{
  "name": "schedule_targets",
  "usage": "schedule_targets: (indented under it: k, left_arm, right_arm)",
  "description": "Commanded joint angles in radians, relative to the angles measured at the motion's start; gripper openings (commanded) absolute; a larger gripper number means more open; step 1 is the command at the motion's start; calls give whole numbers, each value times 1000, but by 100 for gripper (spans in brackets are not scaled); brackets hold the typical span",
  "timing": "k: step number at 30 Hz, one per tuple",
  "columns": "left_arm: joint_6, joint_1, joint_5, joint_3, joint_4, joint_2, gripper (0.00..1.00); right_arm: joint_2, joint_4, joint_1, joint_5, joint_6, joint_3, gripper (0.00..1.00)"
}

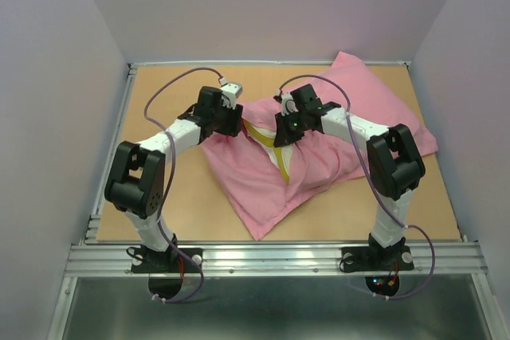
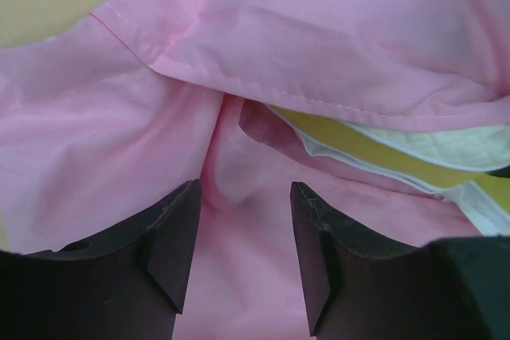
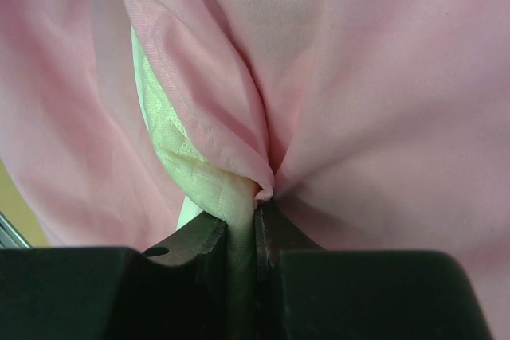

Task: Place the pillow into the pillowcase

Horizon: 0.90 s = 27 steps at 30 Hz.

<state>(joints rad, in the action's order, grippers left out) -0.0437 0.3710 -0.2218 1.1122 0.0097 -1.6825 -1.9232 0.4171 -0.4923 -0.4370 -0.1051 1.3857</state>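
Pillow (image 3: 191, 173) corner and pillowcase (image 3: 382, 117) hem pinched together in right jaws; left jaws open, empty, so centre-frame opening may collapse and snag.

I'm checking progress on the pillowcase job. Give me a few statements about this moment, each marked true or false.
1. The left gripper has its jaws apart over pink cloth. True.
2. The right gripper is open and holds nothing. False: it is pinched shut on the cream fabric of the pillow, with the pillowcase bunched at its fingertips.
3. The pillow is completely hidden inside the pillowcase. False: its yellow band and cream edge show at the opening between the two grippers.
4. The pillowcase lies on the table. True.
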Motion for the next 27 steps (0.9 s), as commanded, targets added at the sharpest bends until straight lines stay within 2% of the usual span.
schedule_targets:
  k: [1,5,8,13,17,19,20,22,27]
  left_arm:
    - [13,11,55,57,25,-48,61]
    - [21,16,24,80,50,-106,65]
    - [22,23,45,83,72,-149,66]
    - [27,23,159,90,124,-184,65]
    - [25,23,162,127,136,-221,63]
    - [30,23,157,158,118,-250,46]
    - [28,23,154,169,113,-262,21]
    - [4,23,151,189,81,-266,1]
    - [-1,-47,137,219,75,-132,0]
  right_arm:
    - [23,18,-12,-8,2,-16,1]
    - [24,18,-12,-6,8,-19,1]
    - [27,20,-12,-20,8,-27,1]
    - [50,23,-12,-46,19,-51,0]
    - [73,28,-12,-69,24,-66,1]
    - [85,29,-12,-75,30,-74,1]
    - [89,31,-12,-78,33,-82,1]
    - [99,32,-12,-85,42,-89,0]
    - [82,42,-12,-59,90,-135,1]
